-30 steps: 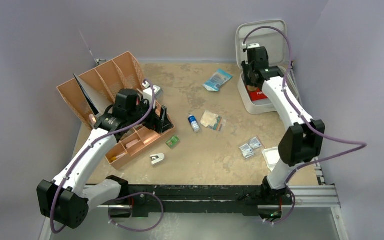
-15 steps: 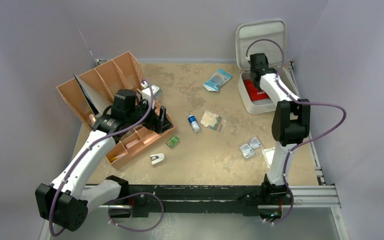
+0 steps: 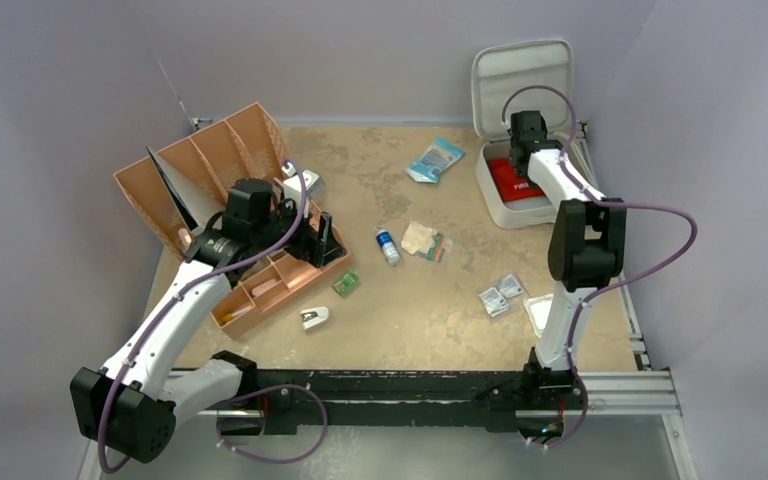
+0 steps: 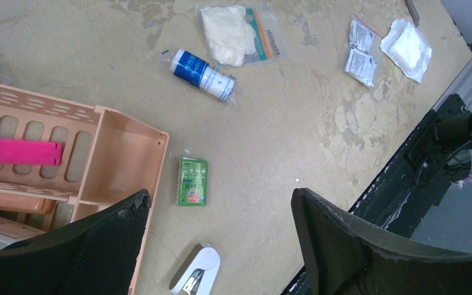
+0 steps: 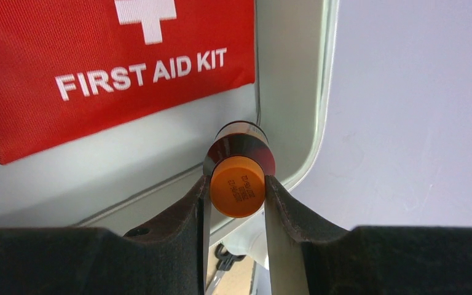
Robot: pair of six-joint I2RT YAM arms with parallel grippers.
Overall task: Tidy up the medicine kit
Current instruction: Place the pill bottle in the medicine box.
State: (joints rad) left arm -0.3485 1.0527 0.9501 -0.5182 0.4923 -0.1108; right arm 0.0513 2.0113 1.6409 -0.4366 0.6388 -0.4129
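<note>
Our left gripper (image 4: 218,206) hangs empty, jaws spread wide, by the tan tray (image 4: 123,153) at nine o'clock, while our right gripper (image 5: 238,184) pinches an orange-capped bottle (image 5: 239,144) in the open medicine kit (image 3: 500,212) at two o'clock, so low in its corner that, we judge, a release would leave it inside.

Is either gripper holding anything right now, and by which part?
The right gripper pinches a small dark bottle by its orange cap, at the kit's corner. The left gripper is open and holds nothing.
</note>
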